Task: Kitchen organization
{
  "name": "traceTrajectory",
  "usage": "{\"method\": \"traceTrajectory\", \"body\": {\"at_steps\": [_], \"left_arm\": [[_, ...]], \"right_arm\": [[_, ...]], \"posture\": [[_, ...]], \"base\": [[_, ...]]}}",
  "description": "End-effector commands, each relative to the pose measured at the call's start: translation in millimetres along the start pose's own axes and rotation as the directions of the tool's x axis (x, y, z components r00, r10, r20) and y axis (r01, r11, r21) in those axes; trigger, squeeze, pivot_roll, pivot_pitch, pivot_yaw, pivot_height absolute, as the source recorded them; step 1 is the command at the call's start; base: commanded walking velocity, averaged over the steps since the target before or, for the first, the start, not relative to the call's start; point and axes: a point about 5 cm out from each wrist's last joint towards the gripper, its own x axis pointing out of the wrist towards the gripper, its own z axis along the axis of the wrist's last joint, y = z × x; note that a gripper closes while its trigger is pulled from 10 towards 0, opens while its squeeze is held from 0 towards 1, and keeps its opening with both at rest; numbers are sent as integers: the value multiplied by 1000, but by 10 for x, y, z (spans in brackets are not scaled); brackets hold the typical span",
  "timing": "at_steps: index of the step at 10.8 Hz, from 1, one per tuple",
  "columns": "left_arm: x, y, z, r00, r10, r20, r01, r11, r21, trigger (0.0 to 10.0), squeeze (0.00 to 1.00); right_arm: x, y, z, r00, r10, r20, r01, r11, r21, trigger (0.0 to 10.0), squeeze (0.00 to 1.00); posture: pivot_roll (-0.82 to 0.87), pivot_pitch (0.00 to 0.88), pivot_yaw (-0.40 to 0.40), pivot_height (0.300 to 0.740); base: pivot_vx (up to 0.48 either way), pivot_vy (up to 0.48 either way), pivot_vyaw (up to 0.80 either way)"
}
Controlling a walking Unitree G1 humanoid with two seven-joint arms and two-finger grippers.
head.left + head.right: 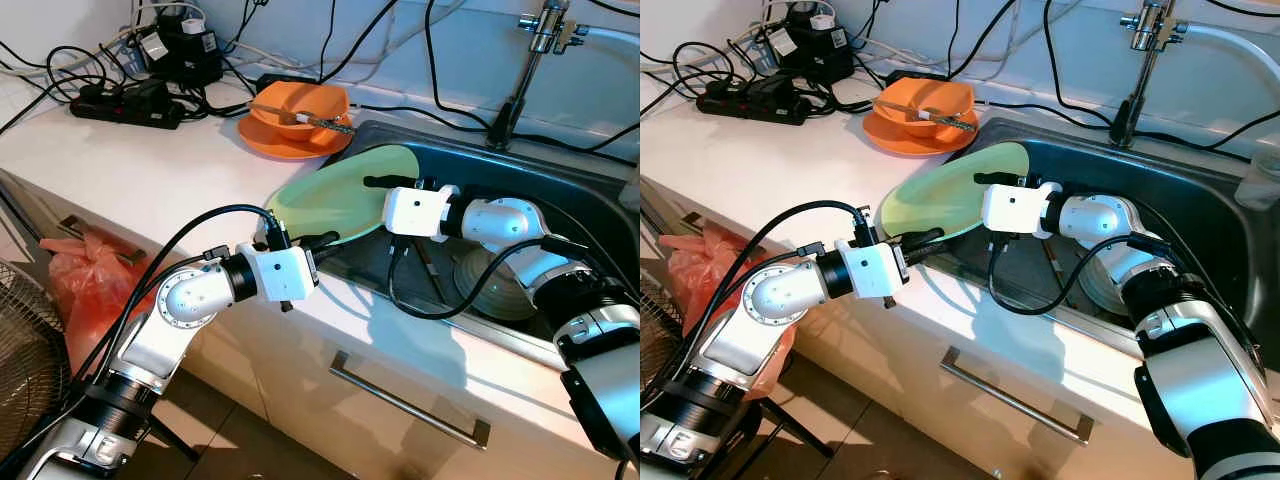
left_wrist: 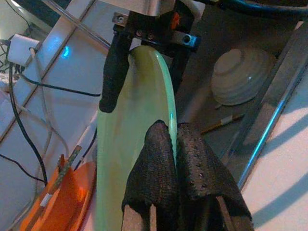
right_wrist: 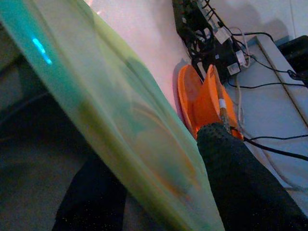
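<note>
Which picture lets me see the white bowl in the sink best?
The left wrist view: the white bowl sits upside down in the sink, whole and unblocked. In both eye views the right arm and its cable cover much of it. The right wrist view looks along the green plate instead.

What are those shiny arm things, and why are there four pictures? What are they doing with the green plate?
Those are the two arms of a walking robot helper. Two pictures come from cameras in its head, looking down at a kitchen counter and sink. The other two come from small cameras on its wrists, looking along its black fingers.

The left arm holds one light green plate, tilted over the sink's edge. The left gripper pinches its near rim; in the left wrist picture its fingers squeeze the rim between them. The right gripper is open around the other side.

On the counter sit an orange bowl on an orange plate, with a utensil resting in the bowl, plus a black power strip with tangled cables. Down in the sink lies a pale ribbed bowl, upside down.
</note>
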Motion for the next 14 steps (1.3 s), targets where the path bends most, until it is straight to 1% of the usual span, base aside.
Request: {"method": "traceTrajectory", "body": {"at_steps": [1, 4, 10, 11, 12, 13, 14], "left_arm": [[7, 4, 57, 1000, -1, 26, 1, 1000, -1, 0, 0], [13, -9, 53, 1000, -5, 25, 5, 1000, -5, 0, 0], [10, -19, 56, 1000, -10, 24, 10, 1000, -9, 0, 0], [13, -21, 53, 1000, -6, 22, 6, 1000, -5, 196, 0], [15, -25, 51, 1000, -5, 21, 5, 1000, -5, 824, 0], [14, -32, 48, 1000, -4, 18, 4, 1000, -5, 1137, 0], [14, -34, 47, 1000, -3, 17, 3, 1000, -6, 2745, 0]], "right_arm": [[-3, -90, 28, 1000, -21, 6, 21, 1000, -22, 0, 0], [-17, -108, 23, 1000, -26, 3, 26, 999, -44, 0, 0], [-16, -84, 16, 1000, -22, 7, 23, 998, -52, 0, 0], [-17, -84, 14, 1000, -21, 6, 21, 998, -53, 0, 0], [-18, -85, 14, 1000, -22, 6, 22, 998, -52, 0, 0], [-16, -88, 16, 1000, -23, 7, 23, 998, -53, 0, 0], [-15, -90, 15, 1000, -25, 5, 26, 998, -55, 5216, 0]], "posture": [[6, 0, 19, 740], [4, 0, 17, 740], [3, 0, 18, 740], [2, 0, 15, 740], [1, 0, 15, 740], [1, 0, 15, 740], [1, 0, 15, 740]], "base": [[0, 0, 0], [0, 0, 0], [0, 0, 0], [0, 0, 0], [0, 0, 0], [0, 0, 0], [0, 0, 0]]}}
